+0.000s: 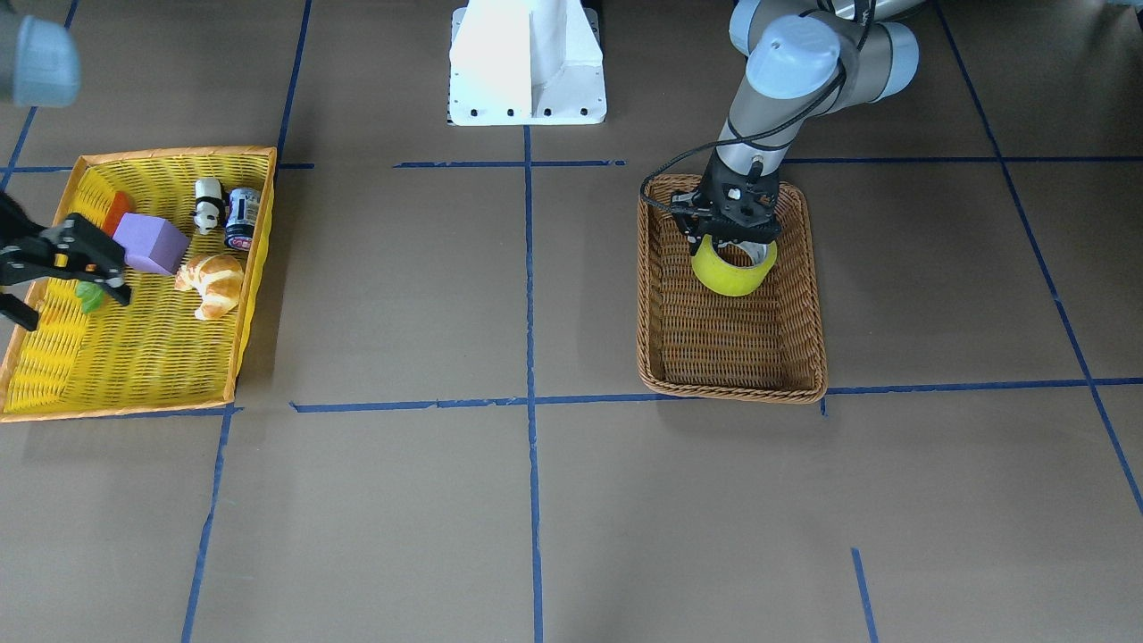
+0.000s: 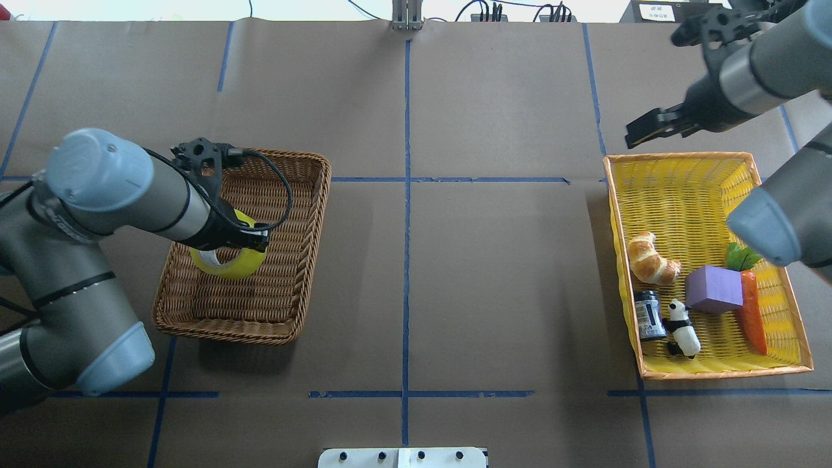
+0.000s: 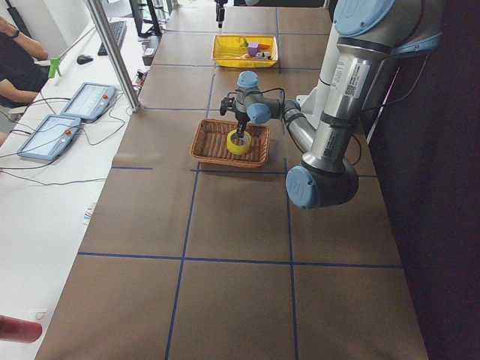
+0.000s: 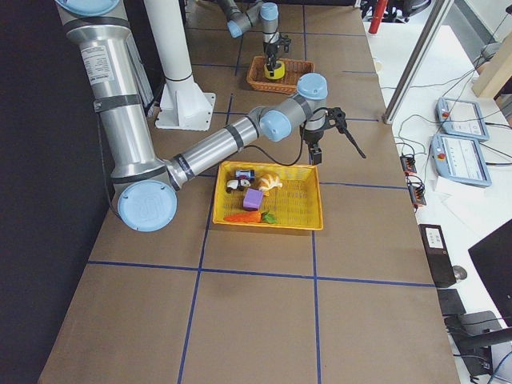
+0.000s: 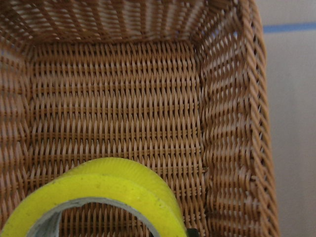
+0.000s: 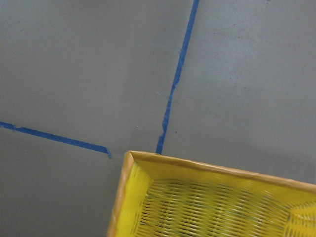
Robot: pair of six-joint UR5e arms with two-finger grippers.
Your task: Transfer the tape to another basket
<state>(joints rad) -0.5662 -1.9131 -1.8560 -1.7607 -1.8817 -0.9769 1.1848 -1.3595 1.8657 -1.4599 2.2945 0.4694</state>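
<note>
While poised over the basket point(image 1: 732, 388), pinches the tilted tape point(image 1: 728, 272) with the left gripper point(image 1: 734, 239); holds the right gripper point(image 1: 79, 308) spread wide, empty, by the yellow tray point(image 1: 252, 295).

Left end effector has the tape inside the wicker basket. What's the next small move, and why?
Probably ease the left end effector straight down a little, then open. It is shut on the tape, which sits tilted inside the basket, seemingly just off its woven floor, with bare weave beneath it.
</note>
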